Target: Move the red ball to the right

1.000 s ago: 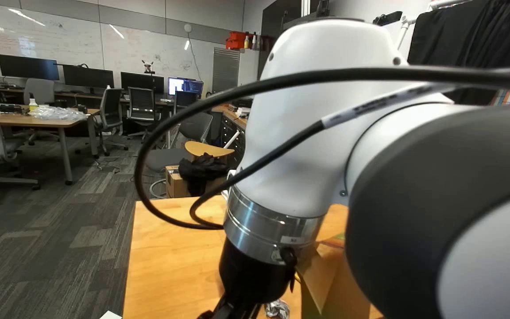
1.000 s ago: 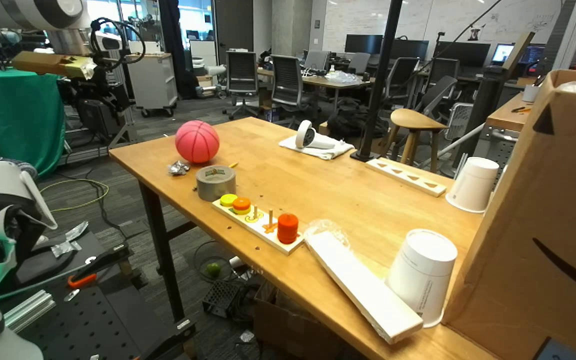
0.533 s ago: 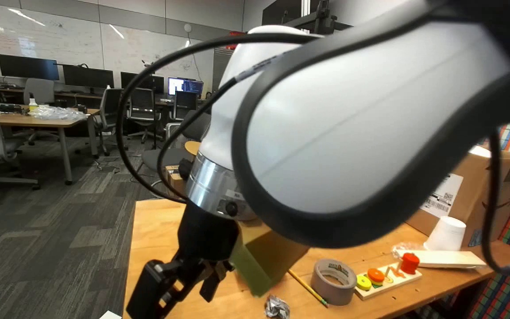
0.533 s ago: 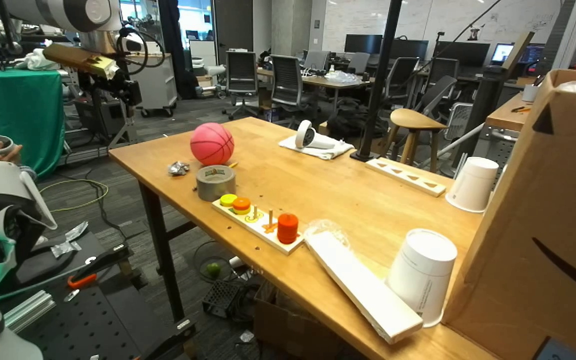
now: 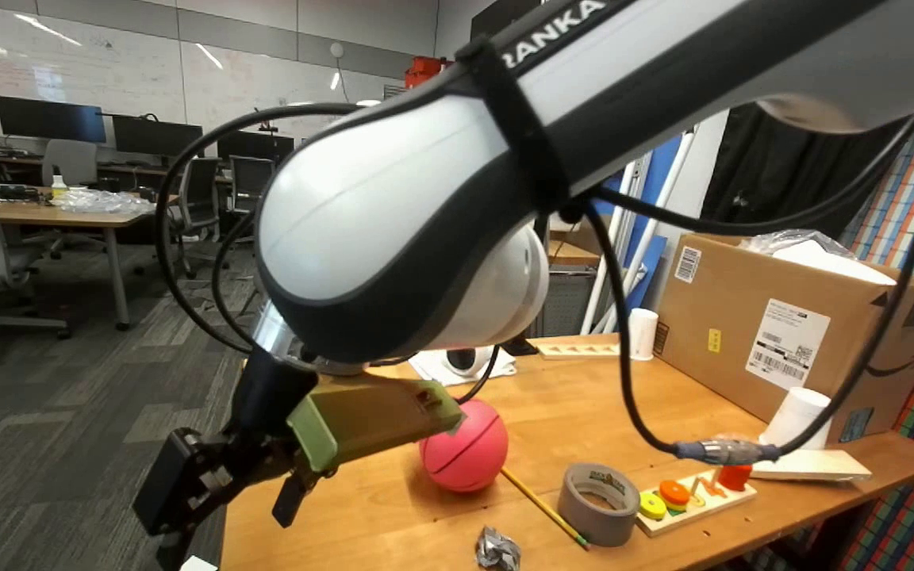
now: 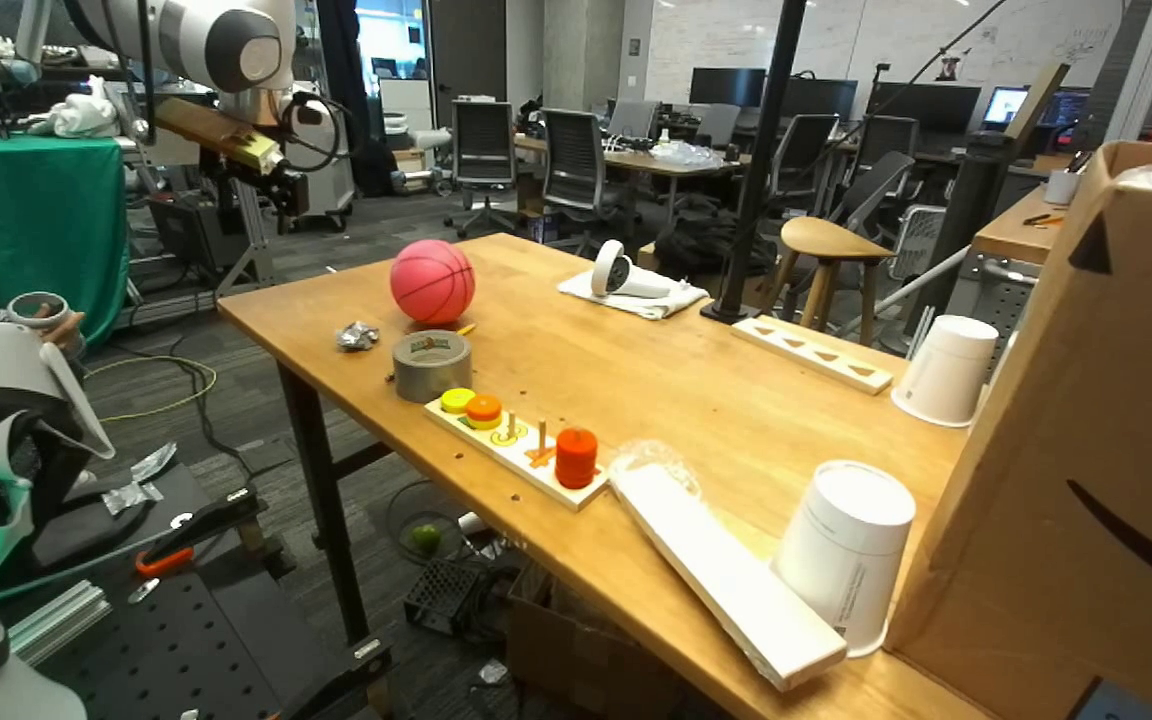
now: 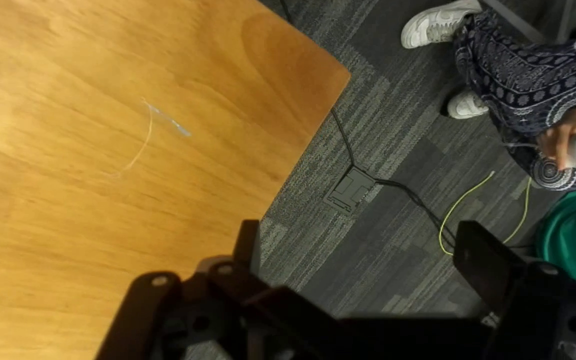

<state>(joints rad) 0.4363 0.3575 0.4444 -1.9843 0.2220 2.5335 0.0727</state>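
The red ball (image 5: 466, 448) is pinkish-red with dark basketball seams and rests on the wooden table (image 5: 346, 531). It also shows in an exterior view (image 6: 433, 283), near the far left corner of the table, behind the grey tape roll. In the wrist view the ball is out of view. My gripper (image 7: 360, 245) is open, with nothing between its fingers, over the table's edge and the carpet. In an exterior view the gripper (image 5: 231, 523) hangs at the table's left edge, to the left of the ball and apart from it.
The grey tape roll (image 5: 596, 530), a pencil (image 5: 540, 506) and crumpled foil (image 5: 497, 549) lie near the ball. A peg toy (image 6: 526, 462), a white cup (image 6: 846, 560) and a cardboard box (image 6: 1066, 430) stand farther along. A person (image 7: 533, 90) sits close to the table corner.
The ball has shifted right in an exterior view, mostly in the earlier half second. The arm has swung left in an exterior view, and the gripper now stands apart from the ball.
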